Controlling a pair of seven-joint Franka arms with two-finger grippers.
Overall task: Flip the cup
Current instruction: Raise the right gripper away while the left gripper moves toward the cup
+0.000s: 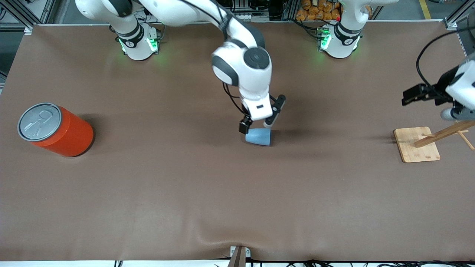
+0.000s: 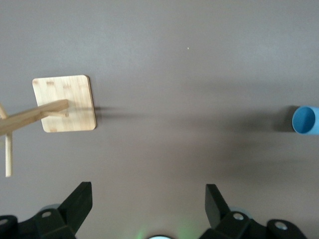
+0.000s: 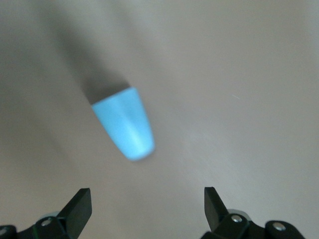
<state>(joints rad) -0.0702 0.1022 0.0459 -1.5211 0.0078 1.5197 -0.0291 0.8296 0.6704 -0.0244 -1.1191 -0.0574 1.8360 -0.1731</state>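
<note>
Small light-blue tapered plastic cup (image 1: 258, 137) – matt, smooth, lying just under the right gripper's (image 1: 256, 126) spread black jaws, not touched. Brown table cover (image 1: 185, 193) looks like matt cloth, faintly wrinkled. Big orange can (image 1: 59, 130) has a satin wall and dull grey metal pull-tab lid. Pale wooden stand (image 1: 416, 144) – bare, unvarnished grain.
</note>
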